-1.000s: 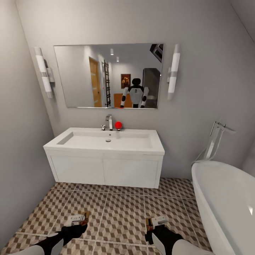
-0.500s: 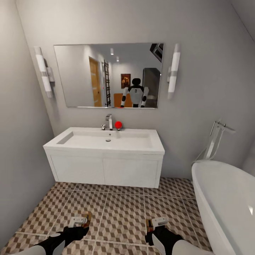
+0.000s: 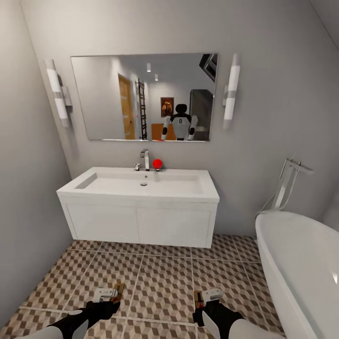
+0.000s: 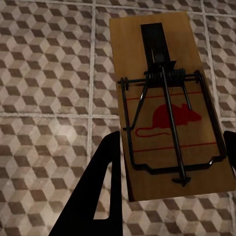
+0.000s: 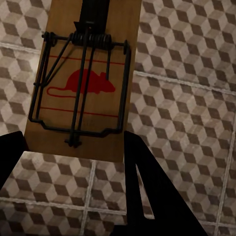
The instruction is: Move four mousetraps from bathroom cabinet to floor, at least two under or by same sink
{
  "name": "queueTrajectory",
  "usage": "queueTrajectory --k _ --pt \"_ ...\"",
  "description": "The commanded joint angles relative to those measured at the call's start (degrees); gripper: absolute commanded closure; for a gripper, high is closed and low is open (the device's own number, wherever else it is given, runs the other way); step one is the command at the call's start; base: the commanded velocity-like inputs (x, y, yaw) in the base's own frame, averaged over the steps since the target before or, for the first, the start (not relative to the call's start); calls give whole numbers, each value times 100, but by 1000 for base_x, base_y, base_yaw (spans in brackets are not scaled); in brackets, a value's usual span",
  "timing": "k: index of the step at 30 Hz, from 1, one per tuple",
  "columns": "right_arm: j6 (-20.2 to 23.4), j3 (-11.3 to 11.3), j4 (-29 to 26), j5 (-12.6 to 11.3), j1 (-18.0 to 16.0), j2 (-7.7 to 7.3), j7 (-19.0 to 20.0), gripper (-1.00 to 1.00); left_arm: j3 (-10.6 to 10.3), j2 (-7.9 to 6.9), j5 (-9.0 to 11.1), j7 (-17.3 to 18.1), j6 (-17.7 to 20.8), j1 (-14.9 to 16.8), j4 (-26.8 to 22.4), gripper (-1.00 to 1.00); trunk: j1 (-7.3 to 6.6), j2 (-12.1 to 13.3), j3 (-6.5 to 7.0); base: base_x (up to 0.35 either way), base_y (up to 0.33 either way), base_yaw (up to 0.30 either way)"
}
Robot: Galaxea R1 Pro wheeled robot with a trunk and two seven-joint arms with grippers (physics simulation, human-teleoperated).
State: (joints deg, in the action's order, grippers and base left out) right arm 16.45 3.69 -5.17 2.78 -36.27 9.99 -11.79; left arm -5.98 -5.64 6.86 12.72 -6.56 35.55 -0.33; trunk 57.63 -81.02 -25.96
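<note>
1. Head view: the bathroom sink (image 3: 141, 184), with its chrome tap (image 3: 145, 160), sits on a white vanity (image 3: 140, 223) below a wall mirror (image 3: 143, 96). A white bathtub (image 3: 301, 263) stands to the sink's right. In front of the sink, over the bathroom floor (image 3: 165, 278), the left gripper (image 3: 109, 295) and the right gripper (image 3: 203, 297) hang well apart, each with a brown trap at its tip.
2. Left wrist view: a mousetrap (image 4: 169, 103) with a red mouse print and a black wire bar lies flat between the two dark fingers (image 4: 101, 187), which are clamped on its long edges. The cube-patterned tiles lie below it.
3. Right wrist view: a second mousetrap (image 5: 86, 81) of the same kind is gripped between the dark fingers (image 5: 147, 191), above the tiles in front of the sink.
</note>
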Motion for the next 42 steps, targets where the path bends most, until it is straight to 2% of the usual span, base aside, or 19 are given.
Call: queueTrajectory --k 1,18,20,22,23,24,26,32,42 --pt "42 35 -11 7 -2 1 -6 100 -49 -2 48 4 -21 5 6 100 22 -45 -25 0 0 0" --pt "-82 33 -18 28 -2 1 -6 100 -49 16 37 -61 -17 5 2 100 396 -727 -330 0 0 0" --pt "-94 34 -18 30 -3 1 -7 100 -46 32 32 -287 -15 5 2 100 440 -807 -366 0 0 0" --pt "-105 34 -23 34 -3 1 -7 100 -45 94 27 -719 -13 5 4 100 484 -887 -402 0 0 0" --pt "-109 35 -28 36 -3 1 -9 100 -47 152 24 -1054 -13 5 5 100 506 -927 -420 0 0 0" --pt "-110 35 -30 36 -3 1 -9 100 -48 180 21 -1211 -13 5 5 100 528 -967 -438 0 0 0" --pt "-115 38 -35 44 -3 1 -14 100 -57 300 7 -1716 -12 5 6 100 571 -1048 -473 0 0 0" --pt "-151 35 -34 43 0 1 -16 100 -60 311 0 -1811 -17 5 6 100 703 -1288 -581 0 0 0" --pt "-469 27 2 1 4 1 -117 100 -61 318 -23 -1820 -20 5 2 100 923 -1689 -761 0 0 0"
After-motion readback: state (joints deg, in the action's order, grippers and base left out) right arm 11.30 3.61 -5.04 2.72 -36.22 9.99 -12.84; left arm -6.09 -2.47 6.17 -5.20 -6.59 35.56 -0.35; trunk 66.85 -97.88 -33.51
